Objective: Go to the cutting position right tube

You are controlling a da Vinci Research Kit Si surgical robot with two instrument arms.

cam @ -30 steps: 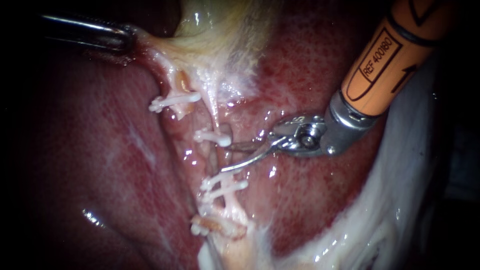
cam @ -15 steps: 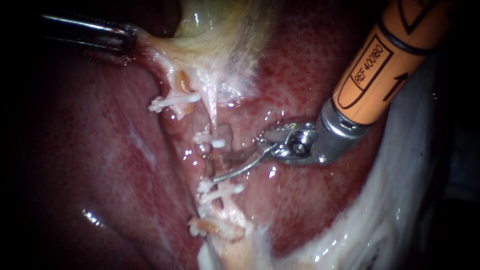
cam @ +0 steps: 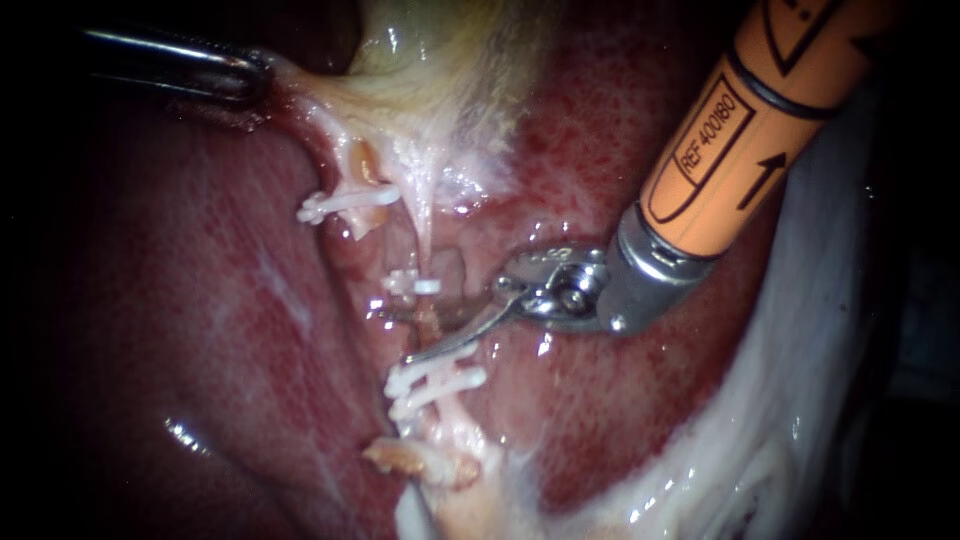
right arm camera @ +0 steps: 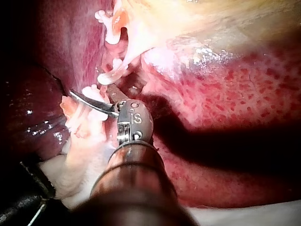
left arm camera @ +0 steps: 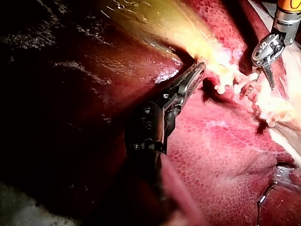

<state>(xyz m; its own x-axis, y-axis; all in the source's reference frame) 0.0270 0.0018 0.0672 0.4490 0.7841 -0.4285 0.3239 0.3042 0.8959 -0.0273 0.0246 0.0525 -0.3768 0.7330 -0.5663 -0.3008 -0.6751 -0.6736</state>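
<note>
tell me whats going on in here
The left instrument has its jaws shut on pale tissue beside the gallbladder, holding it taut. The right instrument, a pair of blades, is open astride a clipped tube, between one white clip on the gallbladder side and two clips on the other. The tube is not yet cut there.

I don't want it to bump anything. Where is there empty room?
Bare liver lies free left of the clips, below the left instrument gripping the gallbladder. Crowded: the tube, straddled by the right instrument, jaws open.
</note>
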